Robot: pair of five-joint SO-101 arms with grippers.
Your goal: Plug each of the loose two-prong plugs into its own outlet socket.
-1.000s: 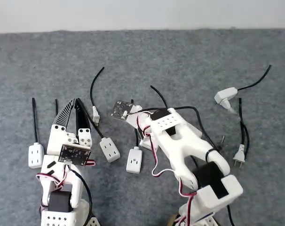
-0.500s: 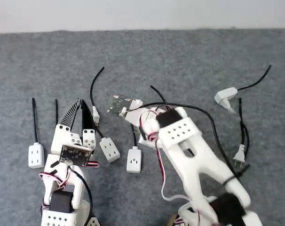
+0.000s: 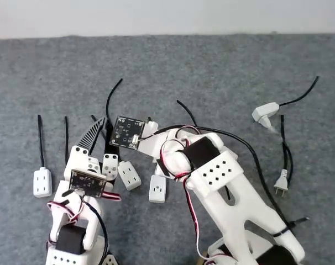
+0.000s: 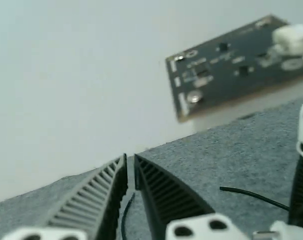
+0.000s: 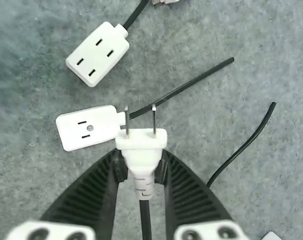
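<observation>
My right gripper (image 5: 140, 156) is shut on a white two-prong plug (image 5: 141, 145), prongs pointing away from the wrist. The prongs end just beside a white single socket (image 5: 85, 130) that lies face up on the carpet. A second white socket (image 5: 97, 52) lies a little farther off. From above, the right arm's camera board (image 3: 125, 132) covers that gripper, above two sockets (image 3: 129, 175) (image 3: 157, 189). A third socket (image 3: 42, 182) lies at the far left. My left gripper (image 3: 104, 122) is shut and empty, close beside the board. Two loose plugs (image 3: 265, 113) (image 3: 280, 185) lie at the right.
Grey carpet (image 3: 223, 72) covers the table, with a white wall behind. Black cords (image 3: 109, 99) trail across the middle and right. The right arm's camera board (image 4: 231, 70) hangs close in front of my left gripper (image 4: 130, 167). The far carpet is open.
The right arm has risen and shifted slightly left, keeping its wrist near the sockets beside the left gripper. The left arm has shifted slightly right.
</observation>
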